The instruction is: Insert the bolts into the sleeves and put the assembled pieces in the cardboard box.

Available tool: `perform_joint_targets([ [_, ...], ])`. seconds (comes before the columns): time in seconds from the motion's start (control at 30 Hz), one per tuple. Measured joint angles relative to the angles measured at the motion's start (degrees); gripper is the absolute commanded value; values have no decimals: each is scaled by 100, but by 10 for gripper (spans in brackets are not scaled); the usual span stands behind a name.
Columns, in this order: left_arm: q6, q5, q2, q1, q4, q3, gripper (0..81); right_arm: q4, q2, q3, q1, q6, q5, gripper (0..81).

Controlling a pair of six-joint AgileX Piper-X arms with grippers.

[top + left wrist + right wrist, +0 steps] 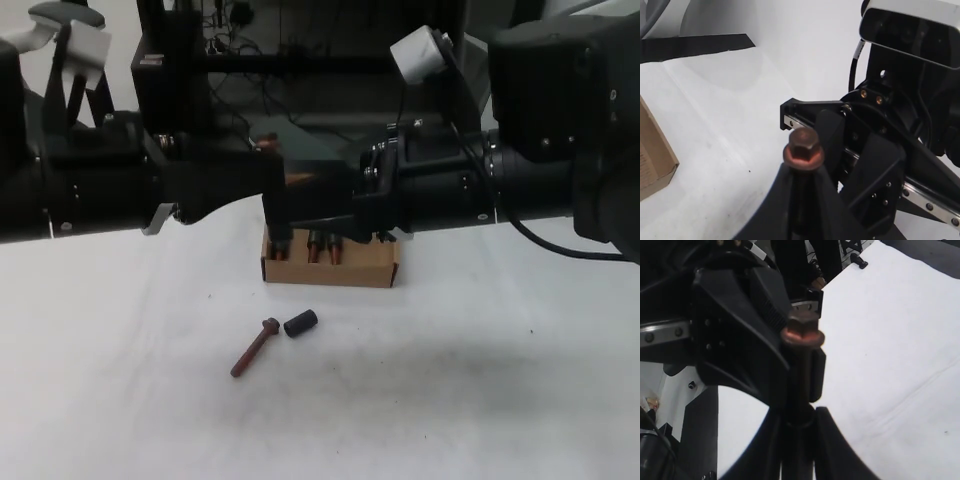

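On the left of the high view, the left arm comes in level above the white bench [480, 400] and ends over the near left corner of the cardboard box [330, 272]. The left gripper [802, 172] has its fingers pressed together on the held bolt [802, 150], gripping the shaft just under the coppery hex head, which stands clear above the fingertips. In the left wrist view, one corner of the box lies off to the side and well apart from that bolt. On the bench in front of the box lies a loose bolt [255, 347], and a loose sleeve [300, 323] sits just beside its head; whether they touch cannot be told. Both are well below the two grippers and apart from them. The box holds several pieces with coppery heads [315, 245]. The right arm comes in from the right and meets the left arm above the box. In the right wrist view, the held bolt's shaft runs from its head down into a dark sleeve [800, 416]. The right gripper [800, 422] has its fingers drawn in on that sleeve, and the left gripper's fingers flank the shaft nearer the head.
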Motion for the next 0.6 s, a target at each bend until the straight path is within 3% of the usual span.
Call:
perform_joint_targets([
  [0.1, 63, 0, 0, 0, 28, -60, 34, -13, 0, -17, -8, 0, 0, 6],
  [0.27, 234, 0, 0, 0, 107, -181, 392, -92, 0, -23, -27, 0, 17, 6],
  [0.33, 263, 0, 0, 0, 103, -190, 484, -88, 0, -23, -48, 0, 47, 6],
  [0.6, 203, 0, 0, 0, 103, -190, 497, -88, 0, -23, -57, 0, 48, 6],
])
